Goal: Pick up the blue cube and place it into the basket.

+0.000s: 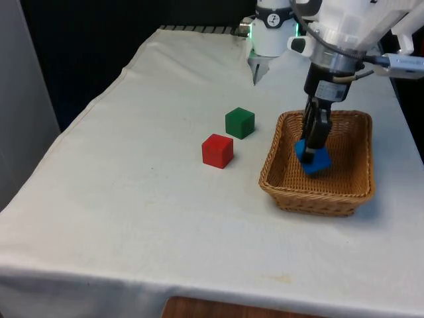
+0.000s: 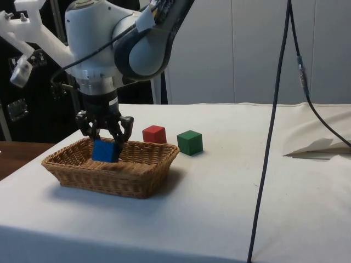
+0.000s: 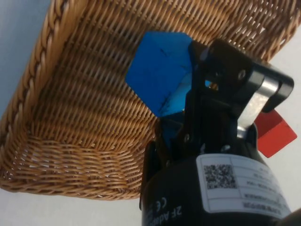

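In the front view, the hand (image 1: 315, 140) reaches down into the wicker basket (image 1: 278, 182), pinching the blue cube (image 1: 314, 161) between its fingers. The cube sits tilted, low inside the basket, though whether it touches the woven floor cannot be told. The basket stands near the desk's (image 1: 132, 218) edge on the front view's right. A red cube (image 1: 217, 150) and a green cube (image 1: 239, 122) sit close together on the cloth, towards the desk's middle, beside the basket.

In the side view, the hand (image 2: 105, 135) grips the blue cube (image 2: 105, 150) inside the basket (image 2: 126, 175); the red cube (image 2: 154, 134) and green cube (image 2: 190, 142) stand just beyond its far rim.

In the wrist view, the blue cube (image 3: 160, 75) is clamped over the basket's (image 3: 70, 117) weave, and the red cube (image 3: 272, 135) shows outside the rim.
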You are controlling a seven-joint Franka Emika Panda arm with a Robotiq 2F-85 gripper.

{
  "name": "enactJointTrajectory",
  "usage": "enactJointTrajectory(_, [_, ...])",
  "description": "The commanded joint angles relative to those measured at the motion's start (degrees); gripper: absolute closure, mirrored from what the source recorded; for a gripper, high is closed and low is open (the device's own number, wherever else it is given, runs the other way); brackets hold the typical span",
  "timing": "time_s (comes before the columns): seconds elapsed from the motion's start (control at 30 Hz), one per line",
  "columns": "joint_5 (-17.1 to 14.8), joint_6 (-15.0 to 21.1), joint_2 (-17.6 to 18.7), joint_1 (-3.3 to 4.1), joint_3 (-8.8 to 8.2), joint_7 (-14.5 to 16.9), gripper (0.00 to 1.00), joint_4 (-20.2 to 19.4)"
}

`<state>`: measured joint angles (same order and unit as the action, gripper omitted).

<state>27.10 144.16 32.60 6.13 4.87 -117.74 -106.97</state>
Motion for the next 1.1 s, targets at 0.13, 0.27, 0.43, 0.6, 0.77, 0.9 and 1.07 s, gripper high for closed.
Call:
enactJointTrajectory(0.13, [0.00, -0.23, 0.46, 0.29, 0.17, -0.34, 1.00, 0.57])
enactJointTrajectory(0.27, [0.17, -0.46, 0.57, 0.34, 0.40, -0.46, 1.00, 0.74])
enactJointTrajectory(0.43, [0.17, -0.69, 0.46, 0.17, 0.46, -0.29, 1.00, 0.63])
enactJointTrajectory(0.6, [0.23, -0.80, 0.46, 0.17, 0.52, -0.23, 0.85, 0.57])
enactJointTrajectory(0.77, [0.23, -0.86, 0.40, 0.17, 0.57, -0.23, 0.26, 0.52])
enactJointTrajectory(0.9, [0.23, -0.92, 0.40, 0.17, 0.57, -0.17, 0.00, 0.52])
enactJointTrajectory(1.07, [0.23, -0.92, 0.40, 0.17, 0.57, -0.17, 0.00, 0.52])
